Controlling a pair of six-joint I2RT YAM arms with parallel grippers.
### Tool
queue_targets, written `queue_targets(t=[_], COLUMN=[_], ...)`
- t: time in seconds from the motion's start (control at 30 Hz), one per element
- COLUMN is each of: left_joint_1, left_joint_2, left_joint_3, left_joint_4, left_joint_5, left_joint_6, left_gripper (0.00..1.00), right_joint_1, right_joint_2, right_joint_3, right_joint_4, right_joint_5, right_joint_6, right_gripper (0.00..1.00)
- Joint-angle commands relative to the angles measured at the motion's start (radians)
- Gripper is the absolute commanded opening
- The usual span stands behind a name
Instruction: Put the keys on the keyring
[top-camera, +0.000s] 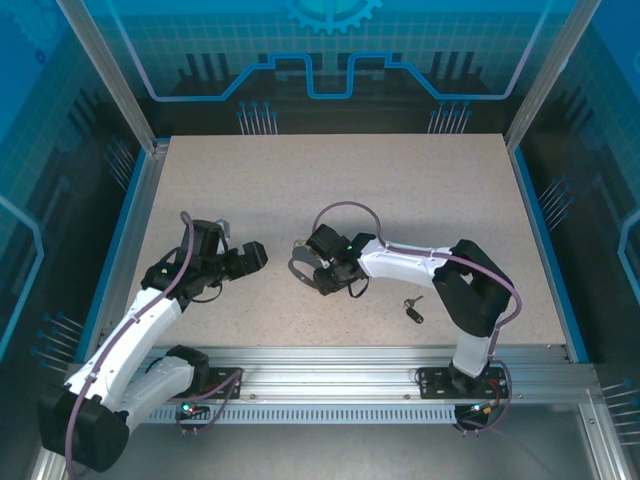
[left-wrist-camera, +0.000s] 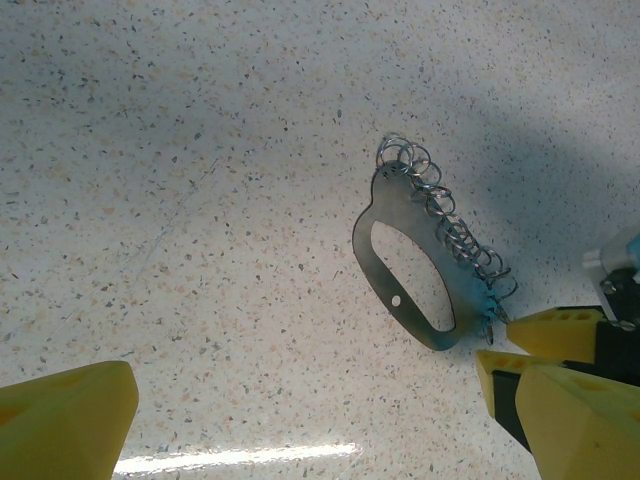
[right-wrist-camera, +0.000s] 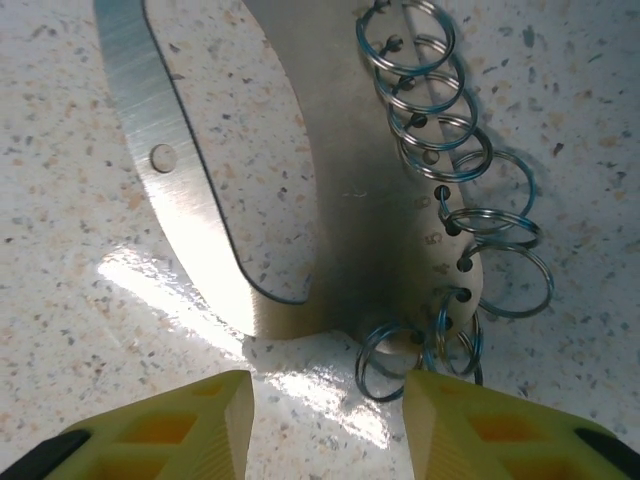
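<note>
1. Grey brushed metal forms the keyring (right-wrist-camera: 190, 230), a flat oval loop with a row of thin wire rings (right-wrist-camera: 440, 150) threaded through holes along one edge.
2. It lies flat on the speckled tabletop (top-camera: 400, 180), about midway between the two arms in the overhead view (top-camera: 300, 262).
3. The right gripper (right-wrist-camera: 330, 400) is low over the near end of the loop. Its yellow fingers (right-wrist-camera: 190, 425) stand apart with a clear gap, and nothing is clamped between them.
4. The last few rings at that end sit just ahead of the gap, close to the right-hand fingertip.
5. From the left wrist camera the keyring (left-wrist-camera: 385, 260) lies at a slant, rings on its far side, with the right gripper (left-wrist-camera: 500, 345) at its lower tip.
6. The left gripper (left-wrist-camera: 320, 400) hangs above bare tabletop a little way from the loop. Its fingers (left-wrist-camera: 60, 420) are spread wide and hold nothing.
7. Seen from above, the left gripper (top-camera: 248, 258) points toward the keyring, and the right gripper (top-camera: 318, 268) is right at it.
8. One small key (top-camera: 413, 311) joined to a black fob lies on the tabletop, well apart from the keyring, near the right arm's elbow.
</note>
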Motion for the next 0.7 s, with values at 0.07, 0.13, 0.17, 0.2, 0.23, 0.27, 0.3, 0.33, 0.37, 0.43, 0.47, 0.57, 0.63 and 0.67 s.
queue_targets(t=[0.07,0.13,0.17,0.2,0.23,0.27,0.3,0.33,0.37,0.43,0.47,0.57,0.63,0.67], left_joint_1=[-0.005,-0.005,-0.005,-0.005,-0.005,-0.005,-0.005,-0.005,-0.005,-0.005,-0.005,-0.005,-0.005,-0.005], left_joint_2=[-0.016,-0.016,-0.016,-0.016,-0.016,-0.016,-0.016,-0.016,-0.016,-0.017,-0.018,-0.018,-0.017,-0.017], left_joint_3=[-0.02,-0.024,-0.024,-0.024,-0.024,-0.023,-0.023,-0.023,-0.022,-0.022,-0.021,-0.021,-0.02,-0.021], left_joint_4=[0.004,0.008,0.008,0.008,0.006,0.005,0.004,0.003,0.002,0.0,-0.001,-0.003,-0.004,-0.004], left_joint_5=[0.007,0.009,0.008,0.008,0.008,0.008,0.008,0.008,0.008,0.008,0.008,0.007,0.007,0.007], left_joint_6=[-0.015,-0.02,-0.02,-0.02,-0.021,-0.019,-0.018,-0.016,-0.016,-0.015,-0.015,-0.014,-0.014,-0.013], left_gripper=[0.99,0.99,0.99,0.99,0.99,0.99,0.99,0.99,0.99,0.99,0.99,0.99,0.99,0.99], right_joint_1=[0.049,0.055,0.055,0.056,0.054,0.056,0.056,0.055,0.056,0.056,0.056,0.055,0.056,0.055], right_joint_2=[-0.045,-0.034,-0.029,-0.024,-0.018,-0.014,-0.008,-0.003,0.002,0.015,0.018,0.033,0.043,0.046], right_joint_3=[0.012,0.009,0.008,0.005,0.003,0.002,0.002,0.001,0.001,0.004,0.005,0.004,0.004,0.005], right_joint_4=[-0.044,-0.051,-0.052,-0.052,-0.051,-0.048,-0.046,-0.043,-0.042,-0.038,-0.035,-0.029,-0.027,-0.027], right_joint_5=[0.075,0.1,0.106,0.112,0.118,0.119,0.12,0.119,0.118,0.113,0.111,0.102,0.103,0.103], right_joint_6=[0.001,0.004,0.005,0.005,0.005,0.006,0.005,0.002,0.001,-0.002,-0.002,-0.001,-0.001,-0.002], right_gripper=[0.44,0.43,0.42,0.4,0.38,0.37,0.36,0.36,0.36,0.33,0.32,0.32,0.32,0.32])
